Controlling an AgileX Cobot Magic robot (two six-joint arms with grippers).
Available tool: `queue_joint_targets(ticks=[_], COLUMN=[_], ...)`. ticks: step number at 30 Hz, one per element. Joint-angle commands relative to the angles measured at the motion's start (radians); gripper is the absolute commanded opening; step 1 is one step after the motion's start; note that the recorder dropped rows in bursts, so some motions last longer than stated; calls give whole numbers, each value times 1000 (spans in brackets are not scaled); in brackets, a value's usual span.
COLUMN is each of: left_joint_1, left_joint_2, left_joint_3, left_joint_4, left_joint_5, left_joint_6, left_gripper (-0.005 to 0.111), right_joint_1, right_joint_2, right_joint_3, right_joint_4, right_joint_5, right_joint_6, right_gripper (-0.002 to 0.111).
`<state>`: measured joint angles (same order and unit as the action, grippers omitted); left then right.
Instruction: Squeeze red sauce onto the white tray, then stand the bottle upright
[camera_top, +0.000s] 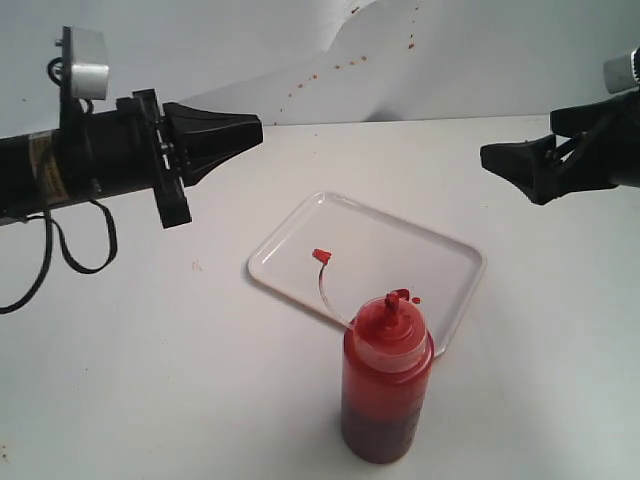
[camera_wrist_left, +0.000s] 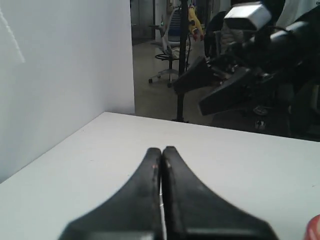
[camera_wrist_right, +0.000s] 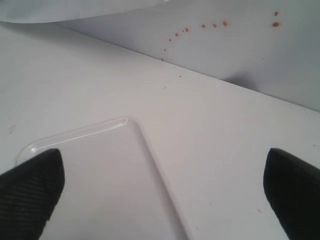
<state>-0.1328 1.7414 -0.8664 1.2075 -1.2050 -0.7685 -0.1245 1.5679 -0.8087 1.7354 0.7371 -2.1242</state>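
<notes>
The squeeze bottle (camera_top: 386, 390) stands upright on the table just in front of the white tray (camera_top: 300, 240), its red nozzle up. Its small red cap (camera_top: 321, 256) lies on the tray at the end of a clear tether. A few red sauce drops (camera_top: 410, 296) sit on the tray behind the nozzle. My left gripper (camera_top: 255, 128) hovers shut and empty, high at the left, well away from the bottle. At the right, raised above the table, my right gripper (camera_top: 500, 160) is open and empty. A tray corner (camera_wrist_right: 122, 121) shows in the right wrist view between the fingertips (camera_wrist_right: 35, 185).
A white paper backdrop (camera_top: 420, 60) with tiny dried reddish specks (camera_top: 350, 62) rises behind the table. The left wrist view shows the table edge (camera_wrist_left: 165, 120), the other arm (camera_wrist_left: 240, 75) opposite, and a room with chairs beyond. A black cable (camera_top: 60, 250) hangs under the left arm.
</notes>
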Motion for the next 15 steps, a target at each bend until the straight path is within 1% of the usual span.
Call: queue_joint_targets(ticks=[1,4,11,15], left_joint_1=[-45,-88,-196,-240], left_joint_2=[-170,-288,-552,-707], left_joint_3=[96,146,253,326], left_joint_4=[18,18,13,37], left_joint_5=[62,133,214,331], left_joint_6=[-42,-52,-195,-223], left_gripper=[0,0,0,0], right_joint_1=[-4,-4,-4,-4], right_joint_2=[-1,-1,-1,-1], right_joint_3=[-7,-7,-7,-7], right_joint_4=[9,9,9,9], right_joint_5=[33,33,33,33], right_joint_6=[8,8,8,8], right_gripper=[105,105,105,105])
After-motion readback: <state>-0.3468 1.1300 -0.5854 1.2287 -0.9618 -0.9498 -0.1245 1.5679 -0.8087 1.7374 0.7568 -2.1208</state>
